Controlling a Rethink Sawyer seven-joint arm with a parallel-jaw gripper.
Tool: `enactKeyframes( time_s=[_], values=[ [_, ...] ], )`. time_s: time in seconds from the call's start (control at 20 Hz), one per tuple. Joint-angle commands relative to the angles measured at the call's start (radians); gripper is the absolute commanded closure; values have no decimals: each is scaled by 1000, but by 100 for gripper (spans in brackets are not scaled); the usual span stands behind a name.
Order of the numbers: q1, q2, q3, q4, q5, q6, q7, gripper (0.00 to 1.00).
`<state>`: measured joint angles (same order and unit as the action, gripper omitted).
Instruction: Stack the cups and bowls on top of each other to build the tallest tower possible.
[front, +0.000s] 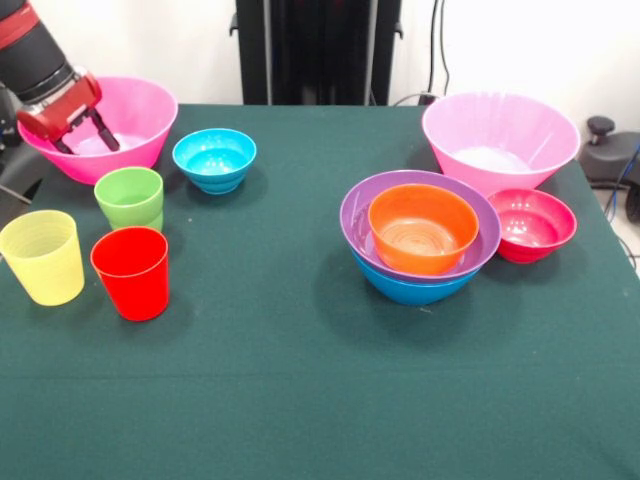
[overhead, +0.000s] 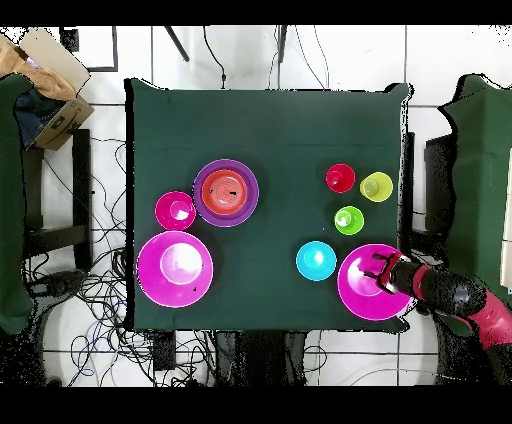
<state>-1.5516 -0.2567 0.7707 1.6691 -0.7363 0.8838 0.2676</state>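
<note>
My gripper (front: 84, 140) is open, with its fingers down inside a large pink bowl (front: 140, 120) at the table's far left corner; the overhead view shows the gripper (overhead: 376, 268) over that bowl (overhead: 358, 298). The tower (front: 420, 240) is an orange bowl (front: 422, 228) in a purple bowl (front: 362, 208) in a blue bowl (front: 410, 290). The second large pink bowl (front: 500, 140) and the crimson bowl (front: 532, 224) stand beside it. The cyan bowl (front: 214, 158) stands alone. The green cup (front: 130, 198), yellow cup (front: 42, 256) and red cup (front: 131, 272) stand upright at the left.
The table (front: 300, 380) has a dark green cloth. The robot's black pedestal (front: 315, 50) stands behind the far edge. The overhead view shows cables on the floor and a cardboard box (overhead: 45, 70) off the table.
</note>
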Motion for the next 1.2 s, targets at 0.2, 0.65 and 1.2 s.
enactKeyframes(
  time_s=[0.2, 0.65, 1.2],
  values=[
    [58, -49, 7, -15, -56, 52, -176, 0],
    [164, -536, 41, 284, 129, 124, 136, 0],
    [259, -706, -38, 370, 226, 62, 182, 0]
  ],
)
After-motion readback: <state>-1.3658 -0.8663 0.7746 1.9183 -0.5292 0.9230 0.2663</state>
